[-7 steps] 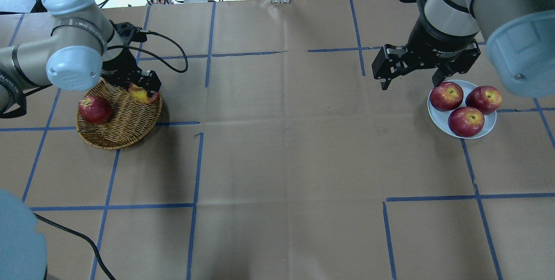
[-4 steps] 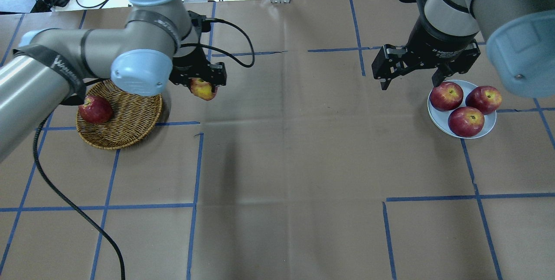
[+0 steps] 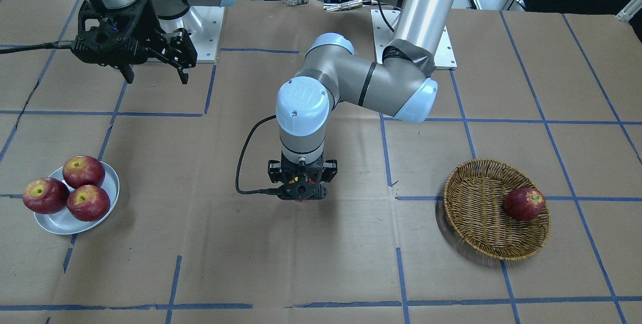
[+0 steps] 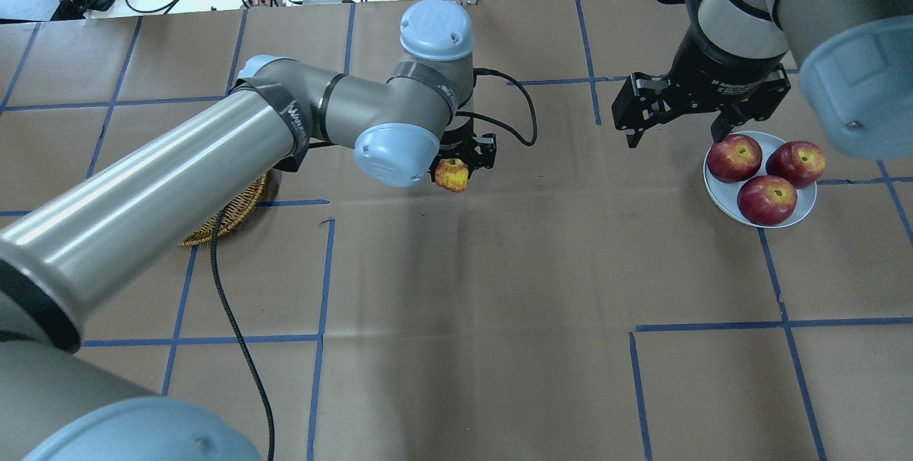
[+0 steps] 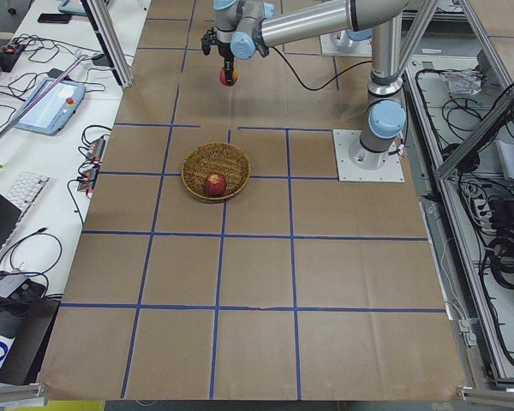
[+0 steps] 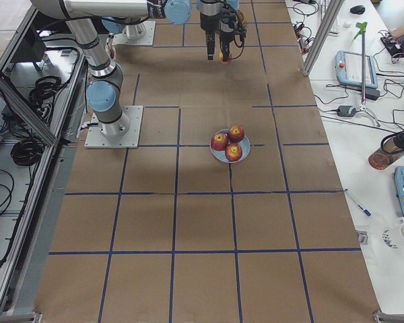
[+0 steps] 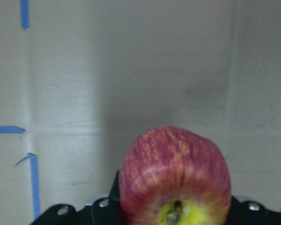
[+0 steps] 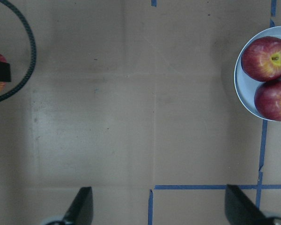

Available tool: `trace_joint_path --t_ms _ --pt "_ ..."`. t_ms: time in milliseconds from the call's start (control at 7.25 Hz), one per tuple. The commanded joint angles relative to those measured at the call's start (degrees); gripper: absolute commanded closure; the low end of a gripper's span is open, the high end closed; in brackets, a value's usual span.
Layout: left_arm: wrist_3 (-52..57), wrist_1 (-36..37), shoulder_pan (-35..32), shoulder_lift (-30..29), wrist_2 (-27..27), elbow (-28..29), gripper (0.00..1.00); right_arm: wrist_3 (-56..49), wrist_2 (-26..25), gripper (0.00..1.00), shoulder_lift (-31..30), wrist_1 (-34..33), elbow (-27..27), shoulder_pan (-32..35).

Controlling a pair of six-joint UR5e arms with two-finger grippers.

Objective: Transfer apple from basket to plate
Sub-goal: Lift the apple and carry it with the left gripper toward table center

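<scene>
Left gripper (image 4: 463, 160) pinching pinkish-yellow streaked apple (image 4: 452, 175) | right gripper (image 4: 674, 137) gaping | round tan wicker basket (image 3: 479, 226) holding one dark-red apple (image 3: 524, 203) — pale round plate (image 3: 59, 224) holding three red apples (image 3: 83, 171)

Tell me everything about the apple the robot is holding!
The apple is round, pinkish-red with yellow streaks and a yellow-green patch around its stem. The left tool grips it in the air above the brown paper table, between the basket and the plate. Nothing else touches it.

- The table (image 3: 321, 264) is covered with brown paper, and blue tape lines (image 3: 150, 114) divide it into squares.
- The basket (image 3: 476, 213) stands on it, on the robot's left side.
- The plate (image 3: 56, 223) stands well apart from it, on the robot's right side.
</scene>
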Motion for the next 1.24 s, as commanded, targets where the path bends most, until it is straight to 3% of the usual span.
trace_joint_path --t_ms 0,276,414,552,690,1103 --pt "-0.7 1.1 -1.1 -3.4 0.3 1.1 0.41 0.0 0.0 0.00 0.0 0.0 0.0 0.0" --pt "-0.4 3.3 -1.2 -4.9 0.1 1.4 0.40 0.0 0.0 0.00 0.0 0.0 0.0 0.0" --pt "-0.6 3.3 -1.2 -5.0 0.2 1.3 0.19 0.0 0.0 0.00 0.1 0.0 0.0 0.0" --pt "-0.6 3.3 -1.2 -5.0 0.3 1.3 0.14 0.0 0.0 0.00 0.0 0.0 0.0 0.0" --pt "-0.6 3.3 -1.2 -4.8 0.2 1.3 0.02 0.0 0.0 0.00 0.0 0.0 0.0 0.0" --pt "0.4 0.7 -0.9 0.6 0.1 2.2 0.01 0.0 0.0 0.00 0.1 0.0 0.1 0.0"
